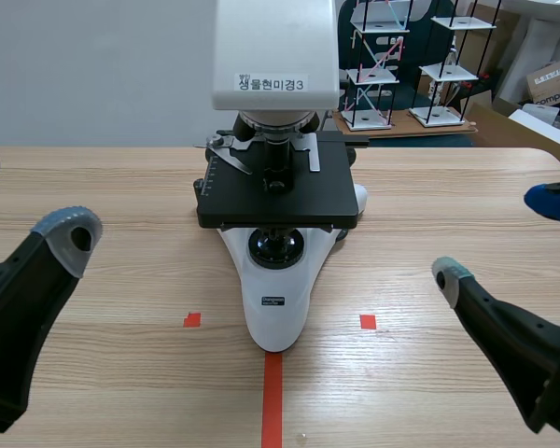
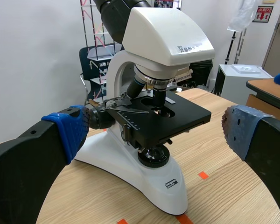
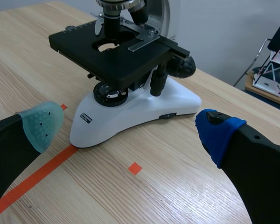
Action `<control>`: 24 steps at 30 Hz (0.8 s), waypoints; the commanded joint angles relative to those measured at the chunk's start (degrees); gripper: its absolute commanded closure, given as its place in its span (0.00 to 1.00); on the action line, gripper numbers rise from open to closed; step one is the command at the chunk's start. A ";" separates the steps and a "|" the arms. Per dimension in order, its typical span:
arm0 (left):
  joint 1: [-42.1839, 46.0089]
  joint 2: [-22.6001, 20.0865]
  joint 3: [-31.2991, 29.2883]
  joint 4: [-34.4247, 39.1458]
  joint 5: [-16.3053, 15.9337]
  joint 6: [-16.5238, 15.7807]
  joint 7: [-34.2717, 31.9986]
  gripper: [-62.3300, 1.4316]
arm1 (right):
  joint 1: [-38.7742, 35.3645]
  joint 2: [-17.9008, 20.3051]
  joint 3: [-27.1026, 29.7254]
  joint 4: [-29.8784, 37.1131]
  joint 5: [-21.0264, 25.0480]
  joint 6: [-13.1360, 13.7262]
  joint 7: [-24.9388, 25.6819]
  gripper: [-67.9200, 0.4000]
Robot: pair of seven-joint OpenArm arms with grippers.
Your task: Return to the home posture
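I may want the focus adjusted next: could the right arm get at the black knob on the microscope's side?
Probably yes. The right gripper is open, and the black knob on the microscope faces it, with only wooden table showing between them.

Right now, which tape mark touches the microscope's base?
The long centre line; the microscope base meets it at its tip, while both small squares lie apart.

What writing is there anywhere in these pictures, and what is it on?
"생물현미경3": white label on the microscope head.
"compu", cut off: cardboard box behind the table.
Small plate on the microscope base: too small to read.
Red wall sign: too small to read.
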 commanded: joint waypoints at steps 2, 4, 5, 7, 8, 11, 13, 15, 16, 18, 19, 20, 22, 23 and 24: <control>0.15 0.26 -0.17 0.31 -0.37 -0.04 -0.59 0.04 | 0.39 -0.02 0.26 0.42 0.79 -0.20 0.57 0.08; 0.15 0.26 -0.17 0.31 -0.37 -0.04 -0.59 0.04 | 0.44 -0.22 0.26 0.42 0.79 -0.22 0.59 0.08; 0.15 0.26 -0.17 0.31 -0.37 -0.04 -0.59 0.04 | 0.44 -0.22 0.26 0.42 0.79 -0.22 0.61 0.08; 0.15 0.26 -0.17 0.31 -0.37 -0.04 -0.59 0.04 | 0.44 -0.22 0.26 0.42 0.79 -0.22 0.61 0.08; 0.15 0.26 -0.17 0.31 -0.37 -0.04 -0.59 0.04 | 0.44 -0.24 0.26 0.42 0.79 -0.22 0.61 0.08; 0.15 0.26 -0.17 0.31 -0.37 -0.04 -0.59 0.04 | 0.44 -0.37 0.33 0.42 0.79 -0.22 0.61 0.08; 0.15 0.26 -0.17 0.31 -0.37 -0.04 -0.59 0.04 | 0.44 -0.37 0.33 0.42 0.79 -0.22 0.61 0.08; 0.15 0.26 -0.17 0.31 -0.37 -0.04 -0.59 0.04 | 0.44 -0.37 0.33 0.42 0.79 -0.22 0.61 0.08; 0.15 0.26 -0.17 0.31 -0.37 -0.04 -0.59 0.04 | 0.44 -0.37 0.33 0.42 0.79 -0.22 0.61 0.08; 0.15 0.26 -0.17 0.31 -0.37 -0.04 -0.59 0.04 | 0.44 -0.35 0.33 0.39 0.76 -0.22 0.59 0.08; 0.15 0.26 -0.17 0.31 -0.37 -0.04 -0.59 0.04 | 0.44 -0.33 0.33 0.39 0.76 -0.22 0.59 0.08; 0.15 0.26 -0.17 0.31 -0.37 -0.04 -0.59 0.04 | 0.44 -0.33 0.33 0.39 0.76 -0.22 0.59 0.08; 0.15 0.26 -0.17 0.31 -0.37 -0.04 -0.59 0.04 | 0.44 -0.33 0.33 0.39 0.79 -0.22 0.59 0.08; 0.15 0.26 -0.17 0.31 -0.37 -0.04 -0.59 0.04 | 0.44 -0.33 0.33 0.39 0.79 -0.22 0.61 0.08; 0.15 0.26 -0.17 0.31 -0.37 -0.04 -0.59 0.04 | 0.44 -0.33 0.33 0.39 0.79 -0.22 0.61 0.08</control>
